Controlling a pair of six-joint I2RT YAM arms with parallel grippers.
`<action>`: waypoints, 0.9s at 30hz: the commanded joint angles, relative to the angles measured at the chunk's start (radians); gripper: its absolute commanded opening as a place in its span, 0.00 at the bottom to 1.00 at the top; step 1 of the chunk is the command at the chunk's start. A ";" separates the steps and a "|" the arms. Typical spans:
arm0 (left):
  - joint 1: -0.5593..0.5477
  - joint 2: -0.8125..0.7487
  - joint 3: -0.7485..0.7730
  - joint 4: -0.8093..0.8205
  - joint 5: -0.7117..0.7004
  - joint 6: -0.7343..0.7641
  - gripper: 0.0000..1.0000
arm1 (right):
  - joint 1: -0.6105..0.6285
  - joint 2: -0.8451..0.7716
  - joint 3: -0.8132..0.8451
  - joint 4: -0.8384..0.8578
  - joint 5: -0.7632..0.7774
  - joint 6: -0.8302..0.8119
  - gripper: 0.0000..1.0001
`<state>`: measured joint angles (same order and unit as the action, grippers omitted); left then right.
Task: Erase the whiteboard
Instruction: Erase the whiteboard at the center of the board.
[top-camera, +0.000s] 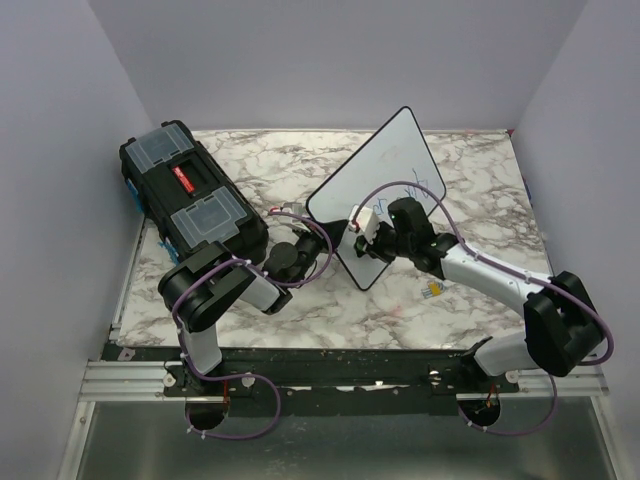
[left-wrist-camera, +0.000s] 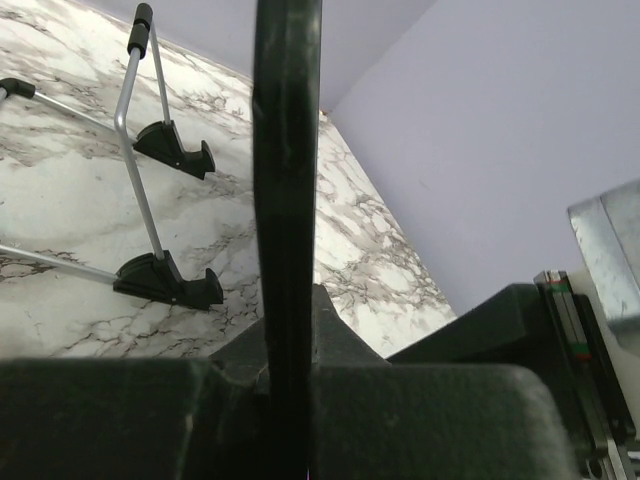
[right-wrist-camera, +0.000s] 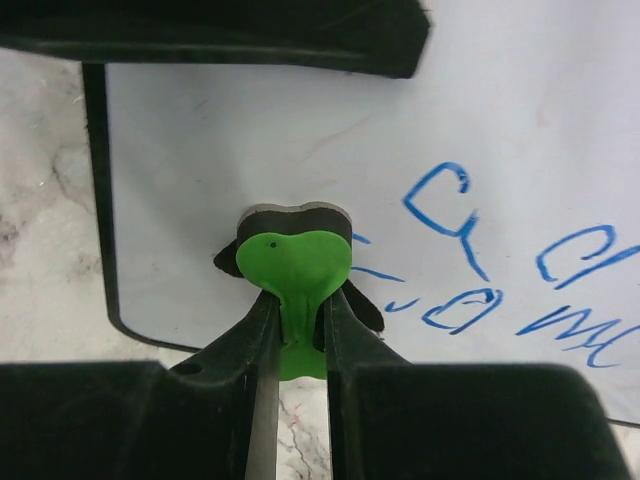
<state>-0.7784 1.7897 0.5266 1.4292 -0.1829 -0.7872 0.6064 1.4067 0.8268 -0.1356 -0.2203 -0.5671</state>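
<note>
Nearest us, at the bottom of the left wrist view, the left fingers (left-wrist-camera: 100, 420) are closed tight on the thin black edge of the whiteboard (left-wrist-camera: 287, 150), which runs straight up the middle of that frame. In the right wrist view, the right fingers (right-wrist-camera: 470, 420) are pinched shut on the stem of a small green eraser (right-wrist-camera: 295, 265). Its dark pad lies against the board's white face near a rounded lower corner, just left of the blue handwriting (right-wrist-camera: 450, 210).

In the top view we see the board propped up at a tilt in the centre of the marble bench (top-camera: 470, 170), between the two arms. Beyond it, in the upper left of the left wrist view, wire legs (left-wrist-camera: 135, 150) with black feet rest on the bench. Farther back, at upper left in the top view, sits a black toolbox (top-camera: 190, 195).
</note>
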 joint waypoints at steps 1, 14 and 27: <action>-0.023 -0.052 -0.009 0.163 0.083 -0.018 0.00 | -0.025 0.005 -0.006 0.118 0.059 0.025 0.01; -0.023 -0.060 -0.019 0.162 0.079 -0.020 0.00 | -0.028 0.013 -0.039 -0.180 -0.153 -0.210 0.01; -0.022 -0.078 -0.045 0.163 0.072 -0.006 0.00 | -0.035 0.008 0.062 0.000 -0.059 -0.050 0.01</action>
<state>-0.7822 1.7531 0.4835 1.4345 -0.1749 -0.7902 0.5793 1.4128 0.9066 -0.1947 -0.3206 -0.6468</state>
